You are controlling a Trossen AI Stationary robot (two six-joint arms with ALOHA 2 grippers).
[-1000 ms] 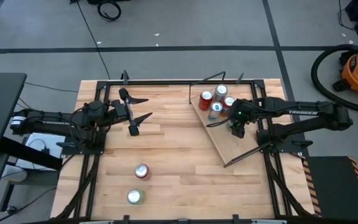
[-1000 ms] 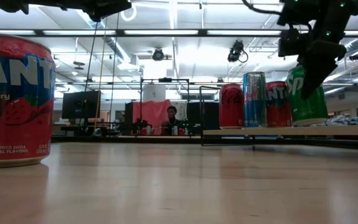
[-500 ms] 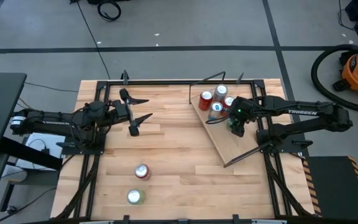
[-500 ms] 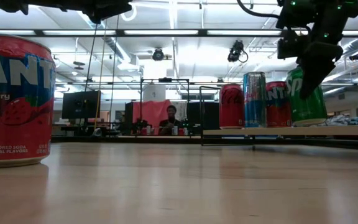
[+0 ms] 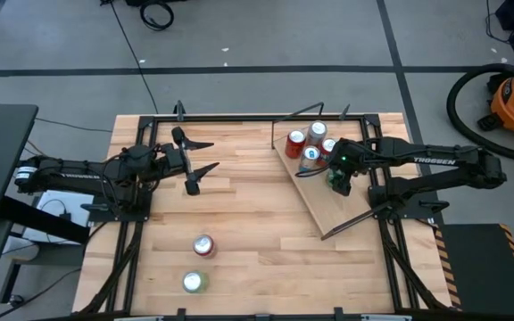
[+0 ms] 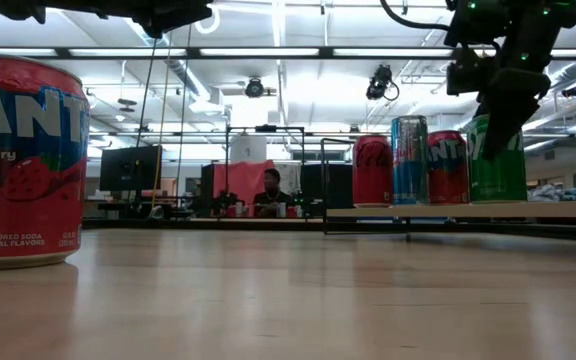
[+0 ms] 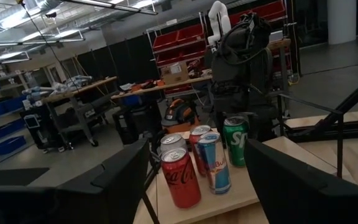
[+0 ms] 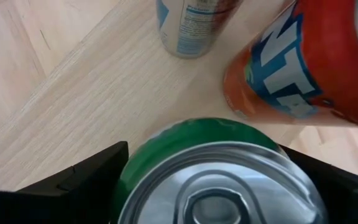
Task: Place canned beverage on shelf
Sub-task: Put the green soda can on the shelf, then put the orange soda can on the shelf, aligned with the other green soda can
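High view: I see the right tool [image 5: 338, 178] over the shelf [image 5: 328, 209], open around the green can [image 5: 335, 181], beside three cans there. Left tool [image 5: 196, 160] hangs above the desk [image 5: 248, 223], fingers apart.
Low view: green can [image 6: 498, 160] stands upright on the shelf, next to the red Fanta can [image 6: 447, 167].
Right wrist view: fingers flank the green can's top [image 8: 219, 180].

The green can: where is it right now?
The green can stands upright on the shelf at the table's right, beside the orange Fanta can, with the right gripper around its top.
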